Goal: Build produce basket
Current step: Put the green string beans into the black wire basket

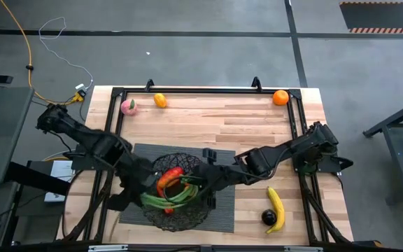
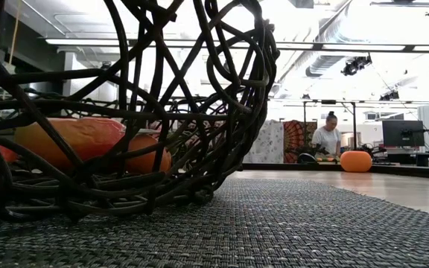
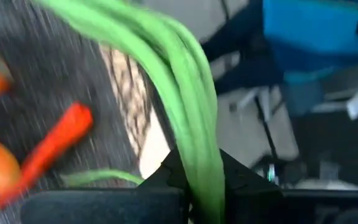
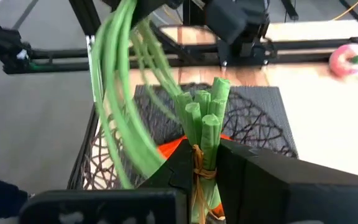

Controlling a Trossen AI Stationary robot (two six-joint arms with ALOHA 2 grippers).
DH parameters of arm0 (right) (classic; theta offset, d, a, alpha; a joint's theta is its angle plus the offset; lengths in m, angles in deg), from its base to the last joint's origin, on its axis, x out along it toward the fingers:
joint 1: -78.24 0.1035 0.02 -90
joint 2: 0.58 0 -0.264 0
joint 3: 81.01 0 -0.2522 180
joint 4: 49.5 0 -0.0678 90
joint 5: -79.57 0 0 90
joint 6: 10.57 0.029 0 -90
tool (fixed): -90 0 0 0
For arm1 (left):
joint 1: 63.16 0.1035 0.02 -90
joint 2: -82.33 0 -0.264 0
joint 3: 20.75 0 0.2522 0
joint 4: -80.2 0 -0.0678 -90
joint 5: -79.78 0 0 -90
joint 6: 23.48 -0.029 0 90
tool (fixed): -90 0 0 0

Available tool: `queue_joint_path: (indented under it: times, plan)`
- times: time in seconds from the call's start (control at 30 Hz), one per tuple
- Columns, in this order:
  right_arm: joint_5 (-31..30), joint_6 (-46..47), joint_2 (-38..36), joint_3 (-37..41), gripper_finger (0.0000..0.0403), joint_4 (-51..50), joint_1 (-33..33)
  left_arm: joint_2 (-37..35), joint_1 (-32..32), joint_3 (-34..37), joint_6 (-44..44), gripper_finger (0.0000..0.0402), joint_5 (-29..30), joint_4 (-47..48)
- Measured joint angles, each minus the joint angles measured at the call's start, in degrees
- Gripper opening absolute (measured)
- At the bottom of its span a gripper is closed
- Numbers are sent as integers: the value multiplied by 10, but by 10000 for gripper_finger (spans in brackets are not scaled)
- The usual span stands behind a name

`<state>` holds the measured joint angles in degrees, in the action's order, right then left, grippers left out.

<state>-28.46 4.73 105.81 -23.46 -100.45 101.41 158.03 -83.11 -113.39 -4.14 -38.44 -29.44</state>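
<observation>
The black wire basket (image 1: 178,210) stands on the dark ribbed mat (image 1: 222,203); it fills the left of the low view (image 2: 125,112). Red peppers (image 1: 170,178) lie inside it (image 2: 88,141). A bundle of long green beans (image 1: 172,199) lies over the basket, bent in an arc between both grippers. My left gripper (image 1: 147,187) is shut on one end and my right gripper (image 1: 201,184) on the other, tied end. A pink peach (image 1: 128,106), two oranges (image 1: 160,100) (image 1: 280,97), a banana (image 1: 276,208) and a dark round fruit (image 1: 269,218) lie on the table. My left gripper pinches the bean bundle (image 3: 205,168) between its two fingers, which lie across the beans. The beans run out ahead of the fingers in a curve, clear of the mat. My right gripper pinches the bundle's tied end at the yellowish band (image 4: 201,169), just below the cut stems (image 4: 205,109). The fingers lie across the beans. The rest of the bundle (image 4: 114,93) arcs away above the basket toward the left gripper.
The peach and one orange lie at the far left, the other orange at the far right corner (image 2: 356,161). Banana and dark fruit lie near the front right, beside the mat. A black frame (image 1: 208,89) runs around the table top. A person (image 2: 326,138) sits in the room beyond.
</observation>
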Motion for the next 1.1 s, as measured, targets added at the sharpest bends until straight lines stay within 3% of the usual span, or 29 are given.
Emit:
queue_joint_path:
  times: [0.27,0.47,0.57,0.7,0.97,1.1]
  plan:
    - [4,-18,-44,0,25,-1,-3,-1,72,-75,-43,12,2,-90]
    - [2,-21,-62,0,25,-8,-3,-6,74,-75,-3,12,6,-164]
    - [-3,8,-65,0,25,-38,-7,-7,58,-69,14,8,51,-173]
    - [-8,58,-65,8,25,-81,-15,-28,35,-11,62,6,111,-202]
    - [-28,118,-70,49,25,-86,-18,-73,-1,182,198,5,147,-467]
    - [-28,135,-70,60,25,-82,-18,-93,-1,256,252,5,204,-570]
